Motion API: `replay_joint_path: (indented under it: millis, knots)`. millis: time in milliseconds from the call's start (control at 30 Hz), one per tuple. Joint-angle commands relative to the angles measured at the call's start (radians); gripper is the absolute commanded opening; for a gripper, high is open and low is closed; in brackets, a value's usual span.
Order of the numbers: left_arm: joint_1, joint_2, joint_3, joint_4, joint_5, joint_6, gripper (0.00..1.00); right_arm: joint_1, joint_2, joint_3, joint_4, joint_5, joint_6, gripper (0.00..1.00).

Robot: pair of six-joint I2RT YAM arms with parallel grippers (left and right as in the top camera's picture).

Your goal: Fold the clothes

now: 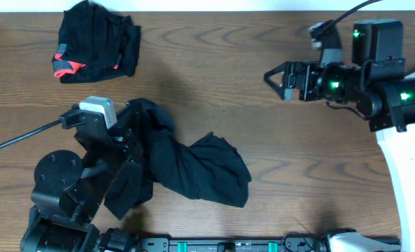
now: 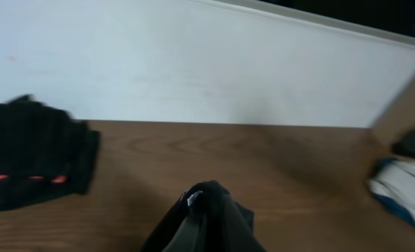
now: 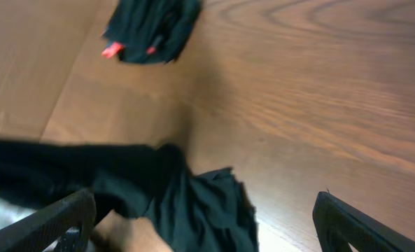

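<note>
A long black garment (image 1: 186,164) lies crumpled across the wooden table, left of centre. My left gripper (image 1: 134,124) is shut on its upper left end. In the left wrist view the black cloth (image 2: 207,220) shows behind the shut fingers. A second piece of the clothes, a folded black pile with coral-red trim (image 1: 99,42), sits at the far left corner. My right gripper (image 1: 273,75) hovers open to the right, apart from the cloth. In the right wrist view its fingers (image 3: 60,220) stand wide, with the garment (image 3: 193,203) lying below and the pile (image 3: 155,24) beyond.
The white base of the right arm (image 1: 403,175) fills the right edge. A white and blue thing (image 2: 403,189) lies at the right side of the table. A white wall (image 2: 193,63) runs behind the far edge. Bare wood (image 1: 298,154) spreads between garment and right arm.
</note>
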Motion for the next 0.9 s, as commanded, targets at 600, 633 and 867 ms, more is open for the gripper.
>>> replay_joint_path:
  millis: [600, 633, 867]
  knots:
    - [-0.002, -0.004, 0.028, 0.063, -0.249, 0.021, 0.06, 0.454, 0.084, -0.462, 0.523, 0.041, -0.426, 0.99]
    - [-0.002, -0.004, 0.032, 0.063, -0.263, 0.021, 0.06, 0.478, 0.084, -0.476, 0.551, 0.064, -0.408, 0.99]
    - [-0.002, -0.004, 0.041, 0.062, -0.364, 0.021, 0.06, 0.669, 0.084, -0.536, 0.65, 0.237, -0.375, 0.99]
